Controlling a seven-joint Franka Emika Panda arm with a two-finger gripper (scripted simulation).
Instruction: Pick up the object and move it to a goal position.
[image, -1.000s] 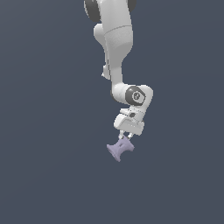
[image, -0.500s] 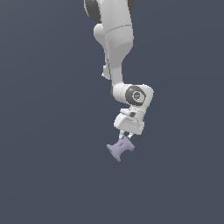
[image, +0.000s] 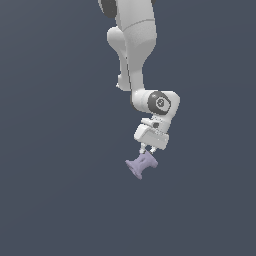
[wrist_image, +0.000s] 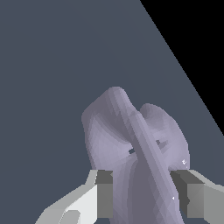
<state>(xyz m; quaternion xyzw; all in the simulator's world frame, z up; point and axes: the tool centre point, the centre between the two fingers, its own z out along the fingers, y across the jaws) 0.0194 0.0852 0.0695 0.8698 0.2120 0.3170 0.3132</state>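
Two fingers of the pincer (image: 146, 150) are clamped on the object (image: 141, 164); held near its end, it could be lost.

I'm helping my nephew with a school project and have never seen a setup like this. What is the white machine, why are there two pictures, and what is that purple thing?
These are computer-simulated renders, not photographs. The white machine is a robot arm with several joints. At its lower end is a gripper, a two-fingered clamp.

One picture comes from a camera placed off the arm, showing the arm hanging down against a plain dark grey background. The other comes from a camera on the arm's wrist, looking past the grey fingers from close up.

The purple thing is a pale lavender spool-shaped object with a narrow waist and flared ends. The gripper is closed on it, one finger on each side. Nothing else is visible. Whether the object touches the grey surface or is lifted off it cannot be told here.
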